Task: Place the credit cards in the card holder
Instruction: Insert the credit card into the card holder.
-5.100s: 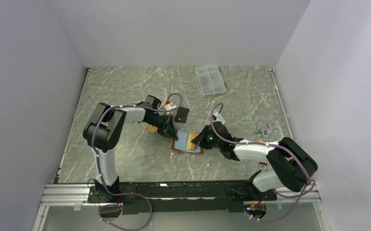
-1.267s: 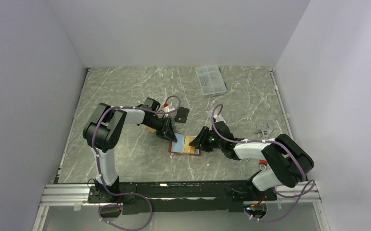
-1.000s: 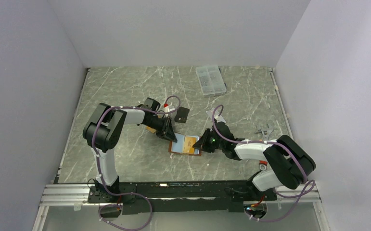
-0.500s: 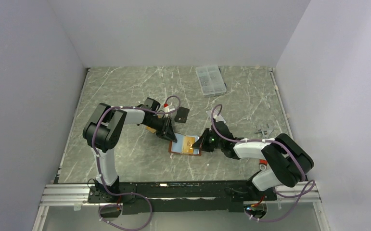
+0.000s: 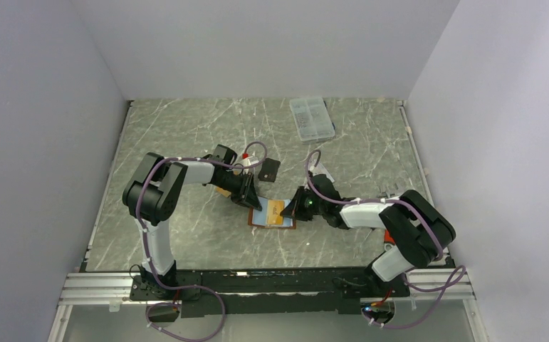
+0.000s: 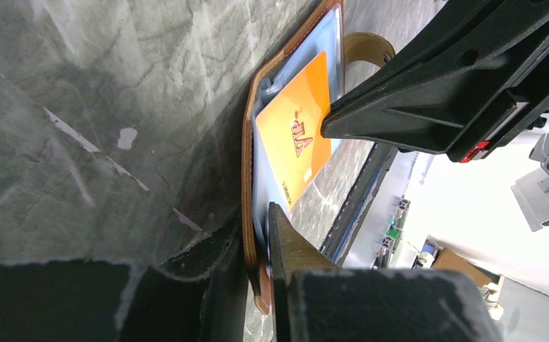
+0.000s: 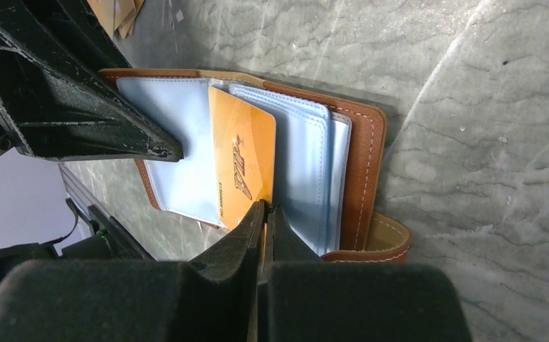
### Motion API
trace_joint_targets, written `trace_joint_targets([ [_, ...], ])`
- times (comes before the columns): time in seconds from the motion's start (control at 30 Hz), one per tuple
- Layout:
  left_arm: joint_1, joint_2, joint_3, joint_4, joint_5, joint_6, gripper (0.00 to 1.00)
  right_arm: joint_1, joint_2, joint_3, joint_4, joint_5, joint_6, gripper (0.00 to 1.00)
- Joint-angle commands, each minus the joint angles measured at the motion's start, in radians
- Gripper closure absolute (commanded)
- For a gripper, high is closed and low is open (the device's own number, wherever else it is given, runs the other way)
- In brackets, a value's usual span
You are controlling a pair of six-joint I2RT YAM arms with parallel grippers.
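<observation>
The holder (image 7: 360, 164) lies open on the tabletop (image 5: 186, 135), at the centre of the top view. The left fingers (image 6: 275, 224) are clamped on its brown edge, pinning it. The right fingers (image 7: 257, 217) are pinched on the near edge of the orange card (image 7: 241, 157), which lies across the pale blue pockets. How deep it sits I cannot tell.

The step looks like insertion. Next, the card needs pushing flat along the pocket slot while the holder is held steady. The black card (image 5: 270, 169) waits just above.
</observation>
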Motion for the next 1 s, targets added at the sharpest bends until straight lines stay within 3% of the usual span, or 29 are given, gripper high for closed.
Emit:
trace_joint_targets([
  [0.0,0.002,-0.004,0.017,-0.004,0.031,0.02,0.8,-0.001,0.022,0.02,-0.051,0.0,-0.05,1.0],
  [0.33,0.001,0.002,0.021,-0.006,0.034,0.017,0.81,0.009,-0.017,-0.049,-0.021,-0.019,-0.044,1.0],
  [0.97,-0.004,0.024,0.064,-0.078,0.004,0.087,0.79,0.019,0.028,0.045,-0.044,-0.035,-0.114,1.0],
])
